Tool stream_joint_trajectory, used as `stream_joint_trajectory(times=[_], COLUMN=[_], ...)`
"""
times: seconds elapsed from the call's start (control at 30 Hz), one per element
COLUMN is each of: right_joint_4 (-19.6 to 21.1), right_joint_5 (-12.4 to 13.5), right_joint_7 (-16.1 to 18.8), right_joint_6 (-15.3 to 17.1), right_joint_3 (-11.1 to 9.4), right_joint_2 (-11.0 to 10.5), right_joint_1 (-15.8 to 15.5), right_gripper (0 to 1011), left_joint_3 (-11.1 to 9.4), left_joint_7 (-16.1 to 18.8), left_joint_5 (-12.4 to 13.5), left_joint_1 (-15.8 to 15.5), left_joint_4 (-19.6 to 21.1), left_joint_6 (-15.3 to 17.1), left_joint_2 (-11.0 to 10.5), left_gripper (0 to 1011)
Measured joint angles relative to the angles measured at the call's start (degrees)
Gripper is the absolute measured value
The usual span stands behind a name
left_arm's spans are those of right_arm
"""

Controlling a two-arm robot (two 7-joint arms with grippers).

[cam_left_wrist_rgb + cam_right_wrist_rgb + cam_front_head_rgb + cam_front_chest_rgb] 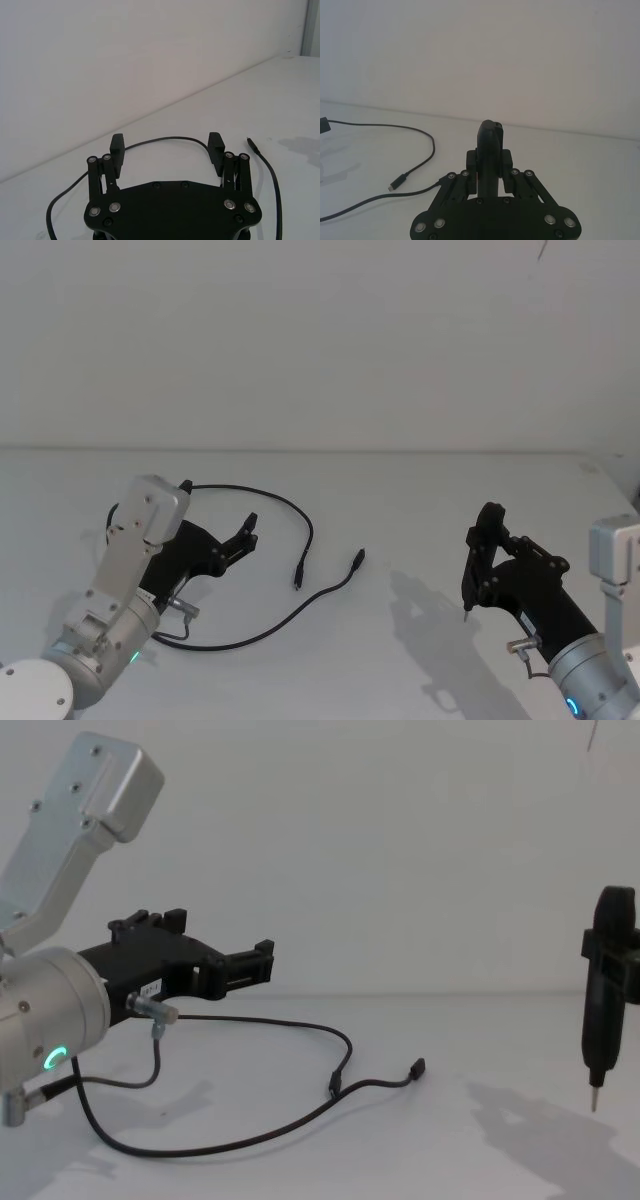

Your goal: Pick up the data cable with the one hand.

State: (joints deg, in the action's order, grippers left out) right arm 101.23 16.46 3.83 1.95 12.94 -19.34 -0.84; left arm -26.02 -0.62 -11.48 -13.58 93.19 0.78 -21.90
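On the left side of the white table (pixel 420 490), your left gripper (pixel 245 531) hangs above the surface, pointing right and slightly away from the robot. Its jaws stand wide apart with nothing between them. Behind it you see the thick silver cylinder (pixel 40 1020) with its green ring light (pixel 55 1058). A grey wire (pixel 155 1060) with a silver elbow plug (pixel 150 1008) dangles under the wrist.

The data cable (pixel 309 533) lies flat on the table, beneath and just to the right of that gripper, and neither finger touches it. One run comes out from the far side of the gripper, arcs right, then bends toward the near edge and ends in a small plug (pixel 298 580). The other run sweeps from under the left arm along the near side and rises rightward to the second plug (pixel 358 559). The two plugs sit near each other but apart, about mid-table. In the left wrist view, the far arc of the cable crosses the table beyond the gap between the two fingertips (pixel 117 143).

On the right, well apart from the cable, your right gripper (pixel 489 164) is clenched on a slim black tool (pixel 598 1040) held upright. Its thin metal tip (pixel 596 1102) points down above the table.
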Motion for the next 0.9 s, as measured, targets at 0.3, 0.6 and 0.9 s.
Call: stream_joint_trajectory(times=[0.3,0.6,0.9], right_joint_4=[0.0,0.0,0.0], right_joint_5=[0.0,0.0,0.0], right_joint_7=[0.0,0.0,0.0], right_joint_6=[0.0,0.0,0.0], right_joint_3=[0.0,0.0,0.0], right_joint_2=[0.0,0.0,0.0], right_joint_1=[0.0,0.0,0.0], right_gripper=[279,279,279], left_joint_3=[0.0,0.0,-0.7], left_joint_7=[0.0,-0.8,-5.0], left_joint_5=[0.0,-0.3,-2.2], left_joint_1=[0.0,0.0,-0.6], left_joint_4=[0.0,-0.1,-0.3], left_joint_6=[0.0,0.0,1.0], left_joint_2=[0.0,0.0,-0.3], left_gripper=[1001,1001,1001])
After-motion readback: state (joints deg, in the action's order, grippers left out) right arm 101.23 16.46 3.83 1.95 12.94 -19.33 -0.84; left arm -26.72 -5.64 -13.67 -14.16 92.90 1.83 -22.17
